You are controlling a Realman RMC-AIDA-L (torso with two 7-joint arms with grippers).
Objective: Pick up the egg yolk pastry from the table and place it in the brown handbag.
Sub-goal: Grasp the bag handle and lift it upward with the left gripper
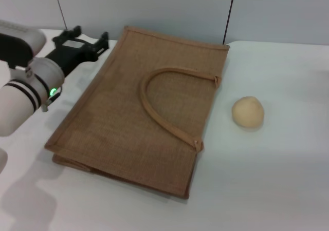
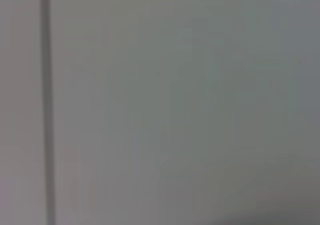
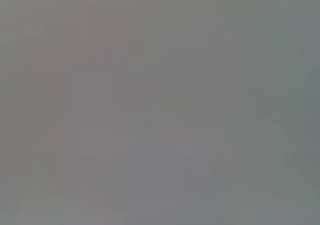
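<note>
Flat brown handbag on the white counter, pastry not yet picked up.

Handbag lies on its side, mouth toward the egg yolk pastry, which sits on the counter just beside that edge, apart from it. Nothing shows inside the bag; its mouth looks pressed shut. On the bag's far side, the left hand hangs near its corner, fingers spread, holding nothing. No right hand appears. Judged step: the approach; next, a hand must reach the pastry, and the mouth likely needs lifting.
</note>
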